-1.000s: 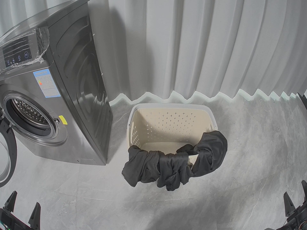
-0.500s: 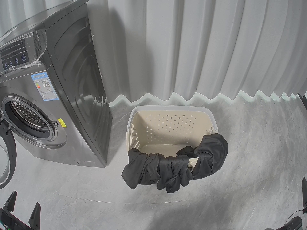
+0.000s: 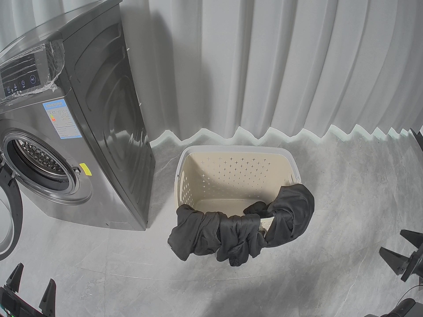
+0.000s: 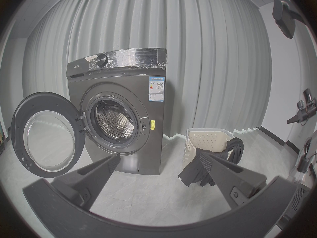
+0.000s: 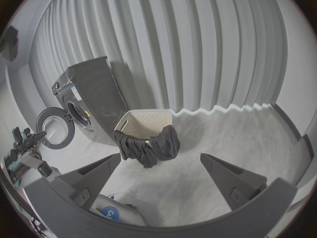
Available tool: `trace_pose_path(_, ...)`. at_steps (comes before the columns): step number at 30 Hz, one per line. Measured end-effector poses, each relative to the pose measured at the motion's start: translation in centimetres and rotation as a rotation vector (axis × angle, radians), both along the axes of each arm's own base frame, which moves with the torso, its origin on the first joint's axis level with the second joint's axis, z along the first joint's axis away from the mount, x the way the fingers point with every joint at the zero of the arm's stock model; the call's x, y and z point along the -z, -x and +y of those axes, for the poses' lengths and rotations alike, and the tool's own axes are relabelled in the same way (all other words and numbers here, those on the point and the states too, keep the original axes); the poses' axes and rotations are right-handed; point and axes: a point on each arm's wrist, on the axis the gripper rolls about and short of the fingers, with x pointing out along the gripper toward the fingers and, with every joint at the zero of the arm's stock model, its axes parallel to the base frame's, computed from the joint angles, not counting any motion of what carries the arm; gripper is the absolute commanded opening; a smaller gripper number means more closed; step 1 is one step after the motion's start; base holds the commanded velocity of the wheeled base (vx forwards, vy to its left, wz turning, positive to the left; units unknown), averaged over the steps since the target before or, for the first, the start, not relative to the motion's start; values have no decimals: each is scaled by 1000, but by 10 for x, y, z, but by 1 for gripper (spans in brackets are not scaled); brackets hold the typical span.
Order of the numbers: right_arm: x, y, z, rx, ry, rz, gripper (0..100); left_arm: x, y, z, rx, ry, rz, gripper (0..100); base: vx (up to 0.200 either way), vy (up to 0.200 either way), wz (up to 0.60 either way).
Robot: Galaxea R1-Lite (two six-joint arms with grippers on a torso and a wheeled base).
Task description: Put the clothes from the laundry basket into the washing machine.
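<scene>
A cream laundry basket [image 3: 238, 149] stands on the floor before the curtain. A dark grey garment [image 3: 238, 236] is draped over its near rim and hangs outside; the basket's inside looks bare. To the basket's left stands the grey washing machine [image 3: 101, 124], its round door [image 3: 9, 216] swung open and the drum [image 3: 39, 161] exposed. My left gripper [image 3: 34, 276] is low at the near left, open and holding nothing, in front of the machine. My right gripper [image 3: 392, 242] is open at the near right, fingers towards the basket, well clear of the garment [image 5: 145, 146].
A pleated white curtain [image 3: 273, 53] closes off the back, right behind the basket and machine. Bare grey floor [image 3: 343, 199] stretches to the right of the basket and between the basket and my grippers. The open door [image 4: 49, 133] juts out from the machine's front.
My right gripper has moved partly out of sight and come back, turned so its fingers face left. The head camera shifted slightly at first. Garment, basket and left gripper have stayed put.
</scene>
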Motion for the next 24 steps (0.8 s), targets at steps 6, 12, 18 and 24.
trace_pose_path(6,7,-38,6,-17,-42,145,100,0,0,0,0,0,0,100,0,-100,0)
trace_pose_path(12,17,-69,14,-40,-52,248,100,0,0,0,-1,-1,0,100,0,0,0)
trace_pose_path(18,27,-96,26,-83,-71,302,100,0,0,0,0,-1,0,100,-100,0,0)
trace_pose_path(24,38,-126,41,-117,-100,300,100,0,0,0,0,-1,0,100,0,0,0)
